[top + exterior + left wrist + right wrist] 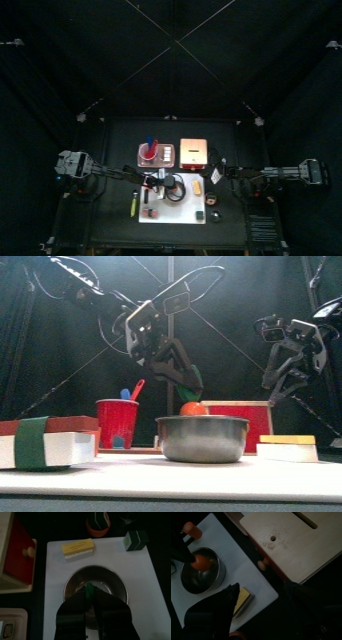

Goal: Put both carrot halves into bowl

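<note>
The left end effector [191, 396] is closed tight on a carrot half [195, 408] just above the bowl [205, 438], while the right end effector [278, 388] hangs to the side with jaws wide open.

Light: you get a dark pen, only the white mat on the surface [174, 232] looks bright | Glare: soft shine on the bowl [205, 438] | Blur: the left gripper [92, 602] up close looks dark and fuzzy | Shadows: deep around the edges.

Bowl [205, 438] — brushed metal, dull sheen; box [294, 539] — pale wood.
</note>
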